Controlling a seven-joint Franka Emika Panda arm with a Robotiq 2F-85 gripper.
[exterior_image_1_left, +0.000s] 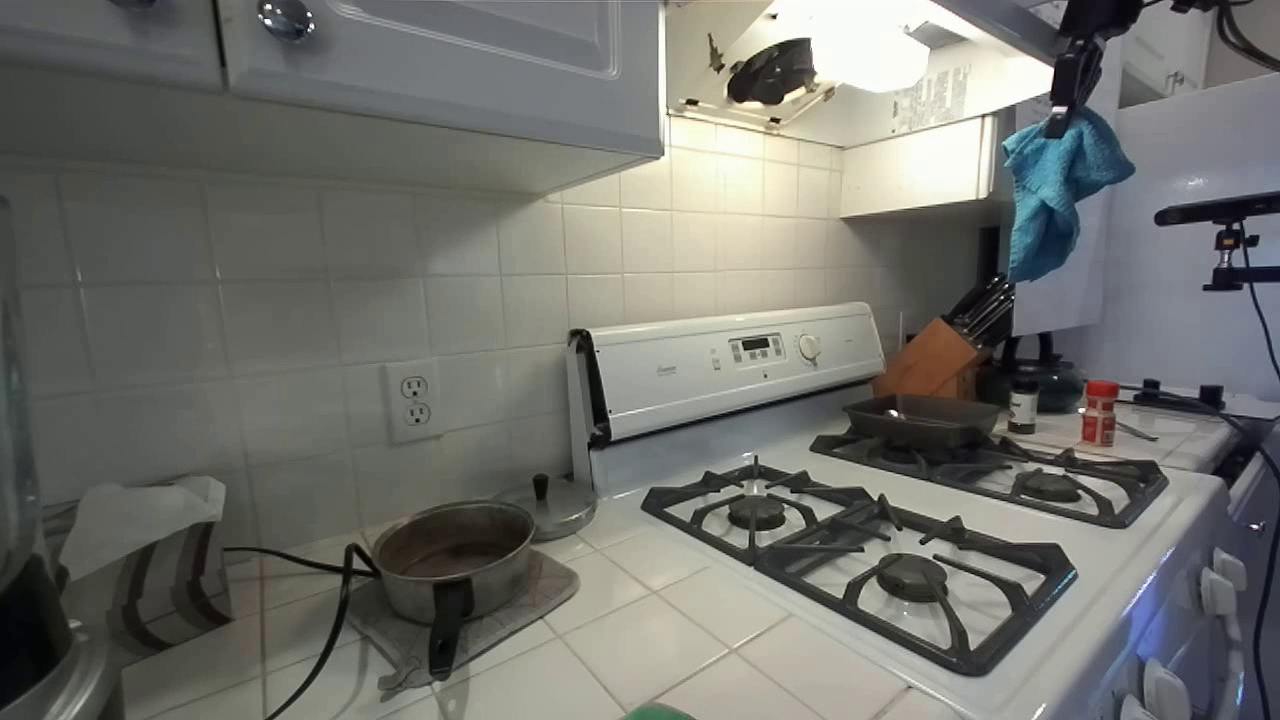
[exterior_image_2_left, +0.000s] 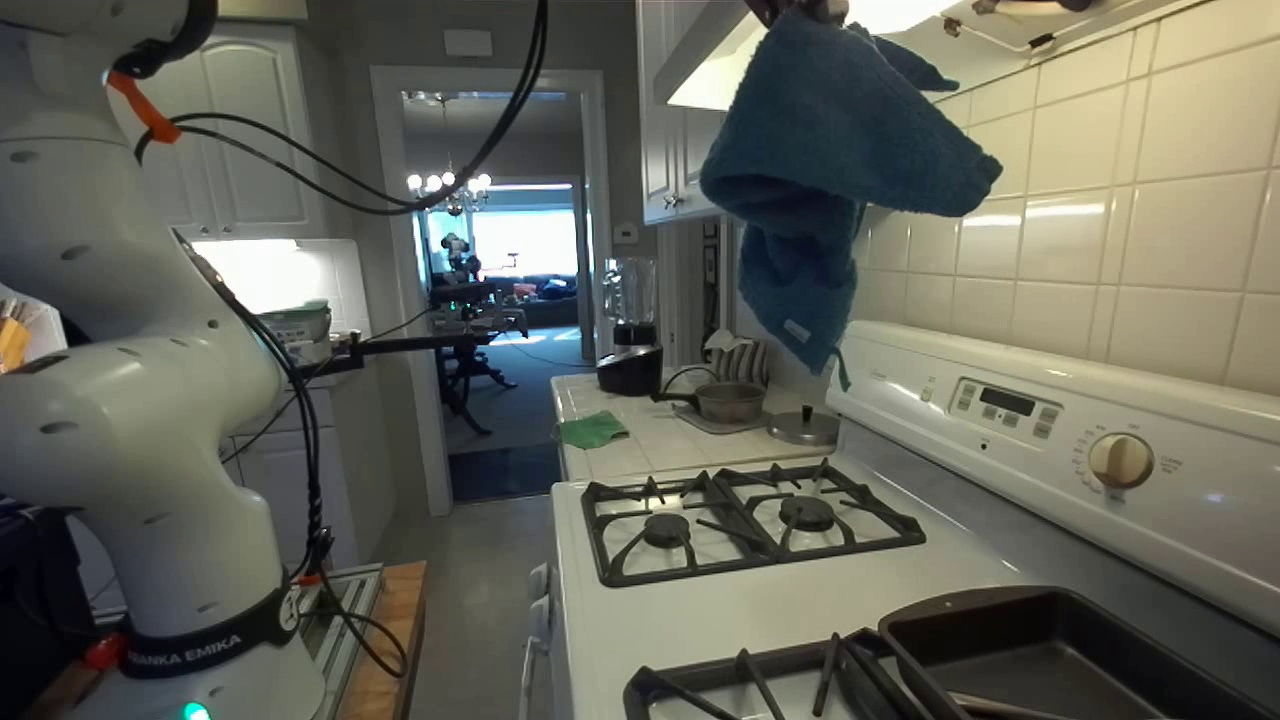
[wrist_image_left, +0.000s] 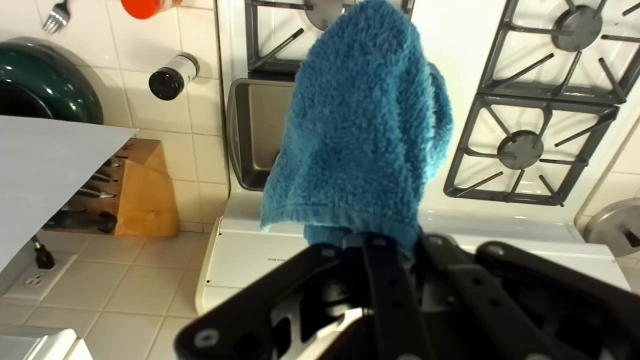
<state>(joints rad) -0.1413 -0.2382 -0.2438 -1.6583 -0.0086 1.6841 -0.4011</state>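
My gripper (exterior_image_1_left: 1060, 125) is shut on a blue terry cloth (exterior_image_1_left: 1062, 195), which hangs in loose folds below the fingers. The cloth shows high above the stove in both exterior views (exterior_image_2_left: 820, 130). In the wrist view the fingers (wrist_image_left: 407, 245) pinch the cloth (wrist_image_left: 360, 125) near its hemmed edge. The cloth hides part of a dark baking pan (wrist_image_left: 260, 127) below. The pan also shows on the stove grates in both exterior views (exterior_image_1_left: 920, 422) (exterior_image_2_left: 1060, 650). The white stove (exterior_image_2_left: 760, 600) has black grates.
A range hood (exterior_image_1_left: 900, 110) is close to the gripper. A knife block (exterior_image_1_left: 925, 360), dark kettle (exterior_image_1_left: 1050, 380) and spice bottles (exterior_image_1_left: 1098, 415) stand beside the stove. On the counter on the other side of the stove are a saucepan (exterior_image_1_left: 455, 570), a lid (exterior_image_1_left: 560, 510) and a green cloth (exterior_image_2_left: 592, 430).
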